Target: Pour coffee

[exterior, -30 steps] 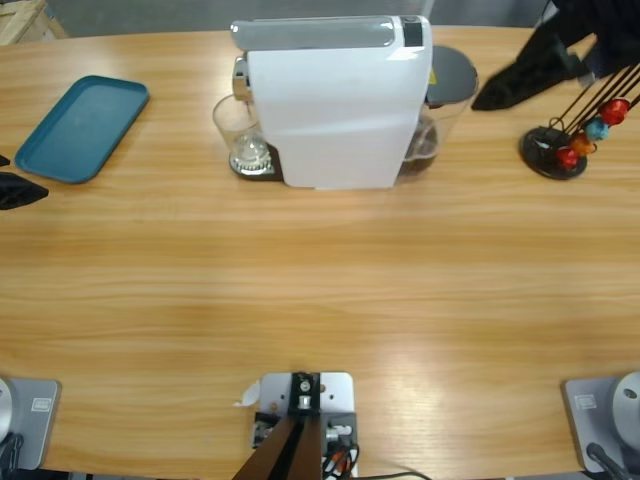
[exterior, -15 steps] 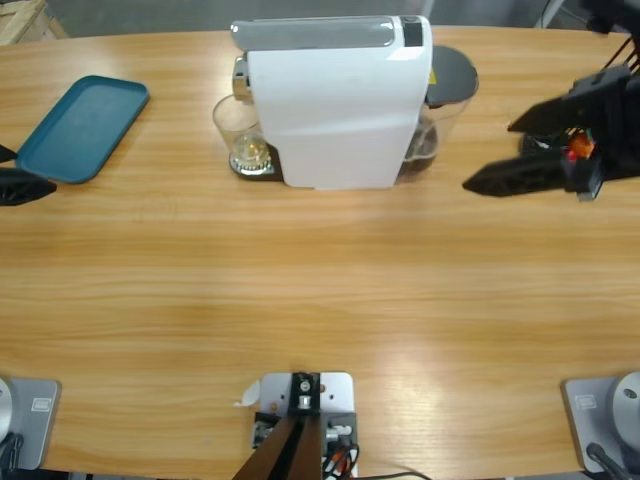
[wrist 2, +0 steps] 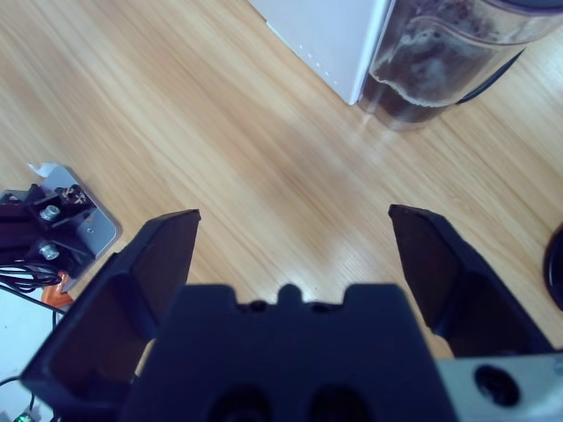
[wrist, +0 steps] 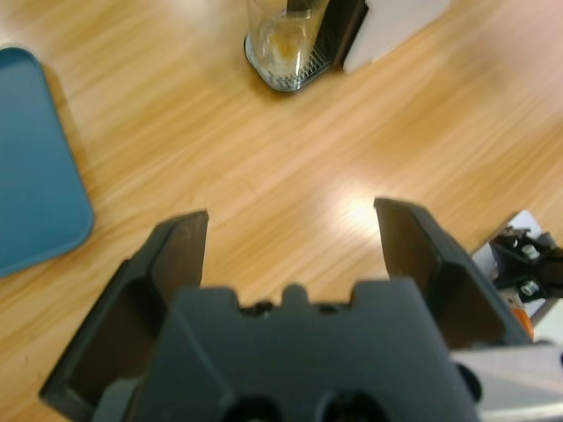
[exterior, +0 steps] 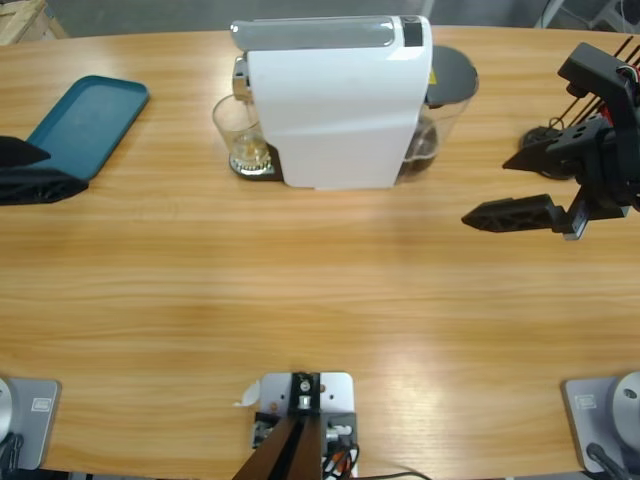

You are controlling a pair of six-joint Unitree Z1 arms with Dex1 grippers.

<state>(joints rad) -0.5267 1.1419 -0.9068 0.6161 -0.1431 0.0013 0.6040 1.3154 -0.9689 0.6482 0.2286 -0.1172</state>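
The white coffee machine [exterior: 335, 105] stands at the table's far middle. A clear glass [exterior: 243, 138] sits on the drip grate under its spout, and a thin layer of amber-brown coffee [wrist: 283, 44] shows at the bottom. My left gripper [exterior: 65, 168] hovers open at the left edge, beside the tray and well short of the glass [wrist: 286, 35]. To the machine's right, my right gripper [exterior: 485, 192] hangs open with nothing between its jaws. Both grippers are also seen open and empty in their wrist views, left [wrist: 290, 220] and right [wrist 2: 295, 215].
A teal tray [exterior: 85, 125] lies at the far left. A clear container with dark brown contents [exterior: 432, 135] is fixed to the machine's right side, seen also as the container [wrist 2: 431, 61]. The capsule stand's black base [exterior: 545, 135] sits behind the right arm.
The right gripper swung from the capsule stand toward the table's front and middle. The left gripper came in further from the left edge. The bottom of the glass turned amber.
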